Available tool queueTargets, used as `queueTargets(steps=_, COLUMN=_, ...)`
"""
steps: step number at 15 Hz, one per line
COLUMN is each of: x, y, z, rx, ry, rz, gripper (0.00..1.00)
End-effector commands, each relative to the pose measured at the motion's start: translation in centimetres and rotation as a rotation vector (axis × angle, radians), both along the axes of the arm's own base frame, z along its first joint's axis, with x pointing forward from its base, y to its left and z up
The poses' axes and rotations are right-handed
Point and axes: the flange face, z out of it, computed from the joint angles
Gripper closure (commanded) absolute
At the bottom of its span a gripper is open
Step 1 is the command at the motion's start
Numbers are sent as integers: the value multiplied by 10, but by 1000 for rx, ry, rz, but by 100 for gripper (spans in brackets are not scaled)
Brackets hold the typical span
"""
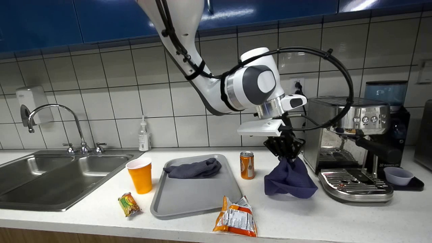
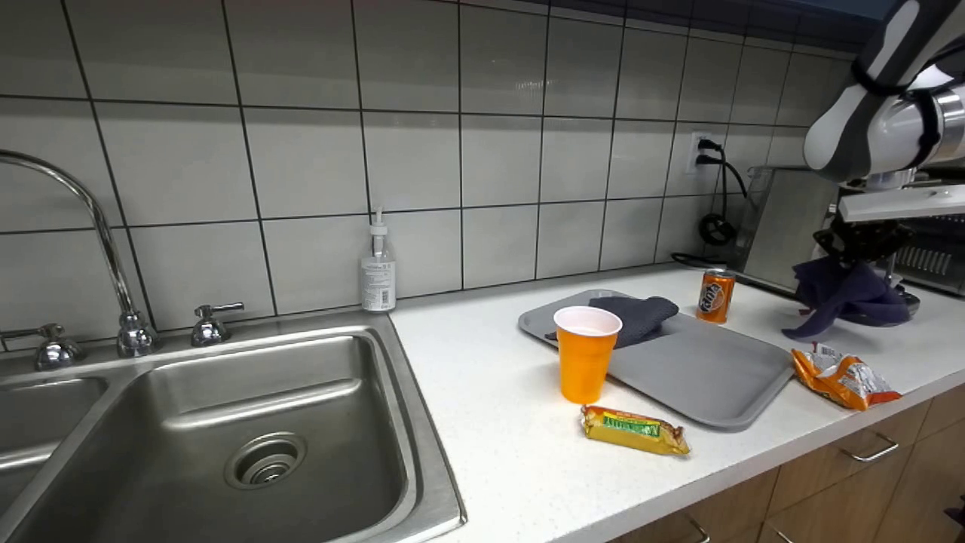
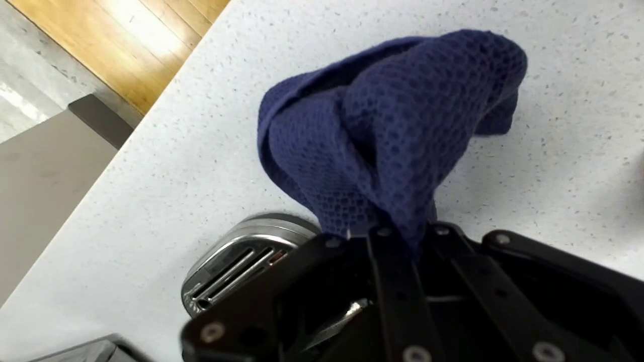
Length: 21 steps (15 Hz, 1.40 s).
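Between an orange can (image 1: pixel 247 165) and the coffee machine (image 1: pixel 351 153), the closed gripper (image 1: pixel 287 157) pinches a bunched purple cloth (image 1: pixel 291 179).

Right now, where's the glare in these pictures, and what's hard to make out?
In an exterior view, white glare streaks the blue cabinets; in both exterior views, pale sheen bands the steel sink; in the wrist view, a patch of wooden floor is washed out, the dark claw loses detail, while the weave of the purple cloth reads clearly.
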Motion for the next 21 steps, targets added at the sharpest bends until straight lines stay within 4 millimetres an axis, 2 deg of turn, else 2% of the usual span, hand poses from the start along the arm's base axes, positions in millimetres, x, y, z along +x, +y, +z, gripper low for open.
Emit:
queueTargets(steps=1, x=6, y=-11, z=-5, rx=9, ry=8, rz=-24, gripper=98)
queueTargets(steps=7, x=8, y=-10, z=-20, rx=19, ry=26, rz=-31, gripper=97)
queueTargets(steps=8, x=9, y=-10, z=-21, rx=20, ry=28, rz=-33, gripper=67)
queueTargets(steps=10, x=9, y=-9, z=-19, rx=19, ry=24, rz=-35, gripper=60)
queueTargets(steps=15, x=11, y=-6, z=-8, rx=12, ry=5, rz=-34, gripper=23)
queueTargets(steps=18, x=10, y=3, z=-2, rx=12, ry=-1, rz=-25, gripper=1)
queueTargets(steps=21, x=10, y=15, z=4, rx=13, ry=-9, rz=-9, gripper=0)
